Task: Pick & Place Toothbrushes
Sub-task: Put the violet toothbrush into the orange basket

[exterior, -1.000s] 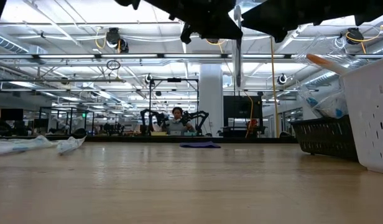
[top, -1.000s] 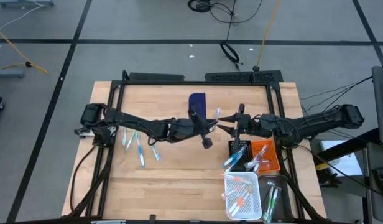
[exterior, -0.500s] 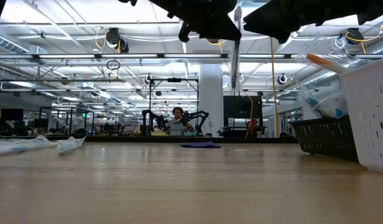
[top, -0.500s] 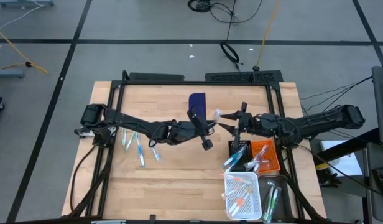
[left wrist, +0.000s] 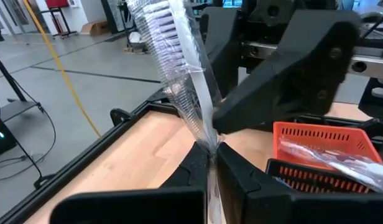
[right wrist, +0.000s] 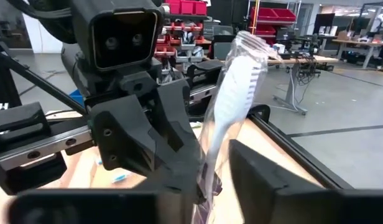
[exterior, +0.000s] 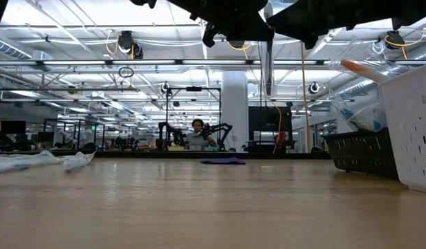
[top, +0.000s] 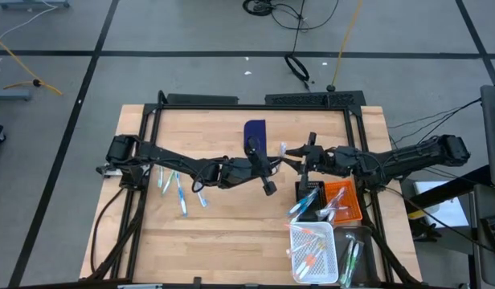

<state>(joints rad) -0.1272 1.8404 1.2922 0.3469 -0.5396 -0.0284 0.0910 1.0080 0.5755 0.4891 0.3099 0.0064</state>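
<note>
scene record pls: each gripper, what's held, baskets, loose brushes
left gripper: shut on wrapped toothbrush, held above table centre
right gripper: beside the same toothbrush, grip unclear
baskets: black basket, orange basket, white basket, right side of the table, each holding brushes
loose toothbrushes: on the table under the left arm
dark blue rectangle: far side, centre

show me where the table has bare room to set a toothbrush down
Bare wood lies along the table's front, between the loose toothbrushes and the white basket, and left of the dark blue rectangle. Crowded: the right side, with the black basket, orange basket and the grippers mid-table.
</note>
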